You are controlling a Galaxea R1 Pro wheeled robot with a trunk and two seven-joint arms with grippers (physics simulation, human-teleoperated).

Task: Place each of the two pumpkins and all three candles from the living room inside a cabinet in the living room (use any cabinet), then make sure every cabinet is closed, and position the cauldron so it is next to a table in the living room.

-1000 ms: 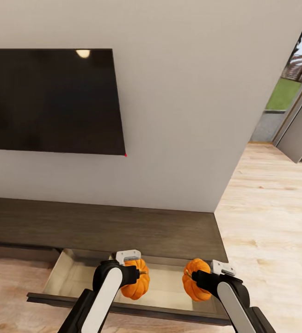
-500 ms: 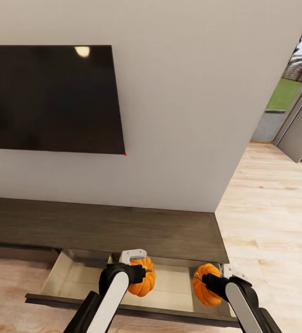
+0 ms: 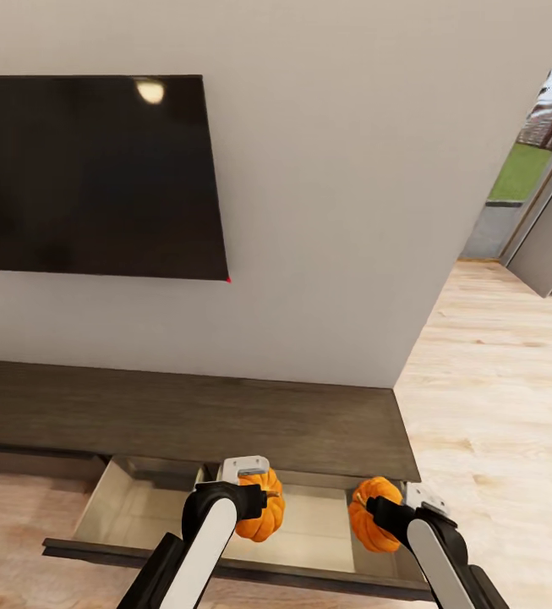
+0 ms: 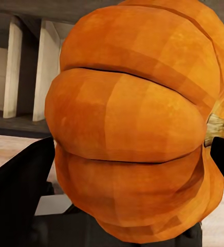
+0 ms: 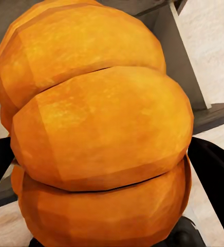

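A pumpkin is gripped in each pincer, left (image 3: 257, 506) and right (image 3: 375, 526), above the open cabinet drawer (image 3: 132, 512). The right pumpkin (image 3: 368, 514) hangs near the drawer's end wall; released there, it may catch the rim and roll out.

— What's on the wall?
— A plain white wall (image 3: 326, 194) carries a large black screen (image 3: 98, 173); a ceiling light is reflected near its top edge.
— And the floor?
— Light wood planks (image 3: 495, 389), running right toward a grey-framed doorway with green grass outside.
— How bright is it?
— Evenly lit and soft, with daylight at the doorway.
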